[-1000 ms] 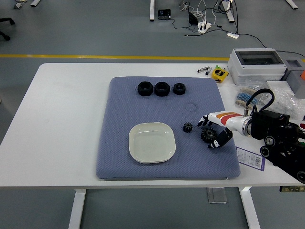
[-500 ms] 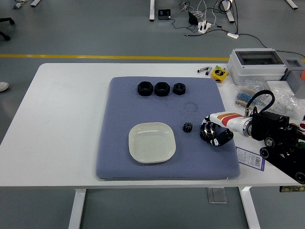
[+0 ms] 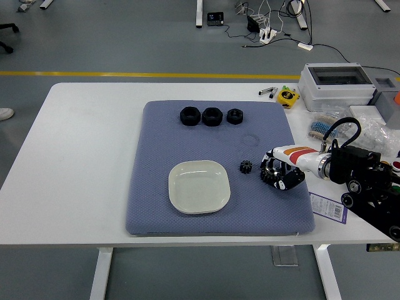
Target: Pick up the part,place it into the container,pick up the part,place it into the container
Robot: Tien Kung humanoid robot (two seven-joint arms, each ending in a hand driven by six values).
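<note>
Black gear clasped in right hand for transfer to white dish; smaller gear waiting alongside.

Blue-grey mat: woven cloth with a fine dimpled, matt texture, laid on a smooth white tabletop. Square dish: glossy pale ceramic or plastic. Toothed gears: shiny, dark and metallic-looking. Threaded rings: matt black plastic.

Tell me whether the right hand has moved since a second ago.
Yes. The right hand has closed its fingers around the larger gear, which now sits slightly closer to the small gear and the plate, both unmoved.
</note>
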